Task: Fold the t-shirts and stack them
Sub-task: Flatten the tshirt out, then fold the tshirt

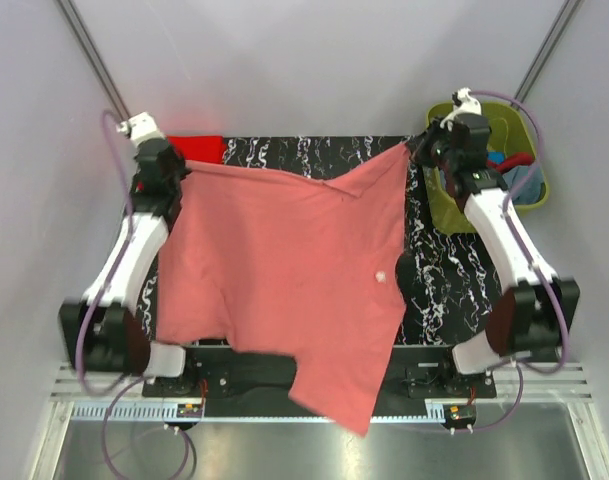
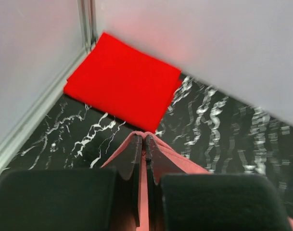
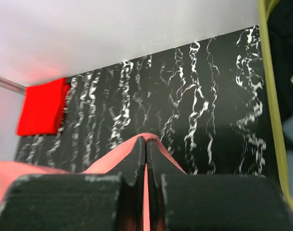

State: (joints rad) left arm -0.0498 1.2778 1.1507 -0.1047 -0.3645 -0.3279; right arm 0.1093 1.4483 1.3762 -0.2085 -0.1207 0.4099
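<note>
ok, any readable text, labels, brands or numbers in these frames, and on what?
None readable in any view.
salmon pink t-shirt: a small white spot near its right edge, too small to tell if it is print.
red t-shirt, green tub, marbled table: no text shows.

Spread-out salmon pink t-shirt held at far corners by left hand and right hand, red t-shirt far left
</note>
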